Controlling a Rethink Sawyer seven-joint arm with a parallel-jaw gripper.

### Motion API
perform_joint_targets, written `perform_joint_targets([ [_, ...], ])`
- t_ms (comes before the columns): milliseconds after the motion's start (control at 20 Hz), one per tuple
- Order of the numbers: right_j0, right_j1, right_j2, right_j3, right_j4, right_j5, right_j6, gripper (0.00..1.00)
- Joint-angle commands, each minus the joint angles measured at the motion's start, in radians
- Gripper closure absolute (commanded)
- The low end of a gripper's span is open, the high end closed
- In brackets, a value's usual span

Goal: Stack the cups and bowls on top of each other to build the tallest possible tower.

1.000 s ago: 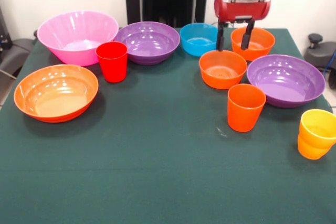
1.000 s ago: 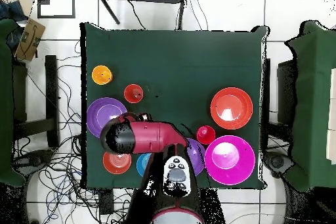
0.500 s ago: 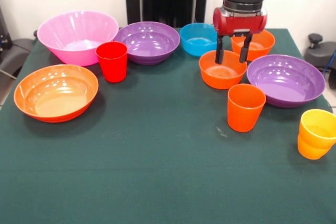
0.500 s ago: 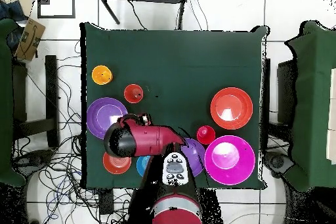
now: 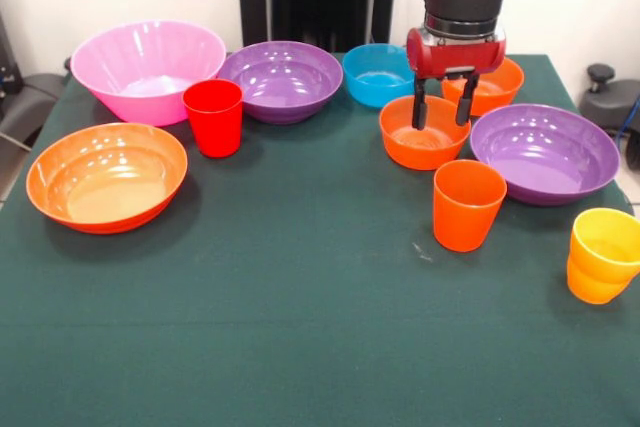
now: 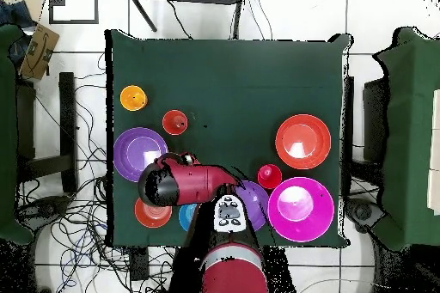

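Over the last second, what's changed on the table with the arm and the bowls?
The gripper has come down and shifted slightly toward the camera in the front view: its open fingers now hang low over the small orange bowl, inside its rim line, having started above its far edge. Nothing has been grasped or released. The cups, the other bowls and the table are as they were; no tower yet.

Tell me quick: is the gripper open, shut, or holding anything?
Gripper: open, holding nothing, fingers down over the small orange bowl.
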Motion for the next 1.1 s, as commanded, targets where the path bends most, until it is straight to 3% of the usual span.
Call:
perform_joint_targets([
  [50, -0.032, 0.036, 0.123, 0.038, -0.076, -0.006, 0.069, 0.0],
  [400, -0.022, 0.018, 0.104, 0.055, -0.087, 0.011, 0.086, 0.0],
  [1100, 0.017, -0.088, 0.079, 0.105, -0.06, 0.086, 0.1, 0.0],
])
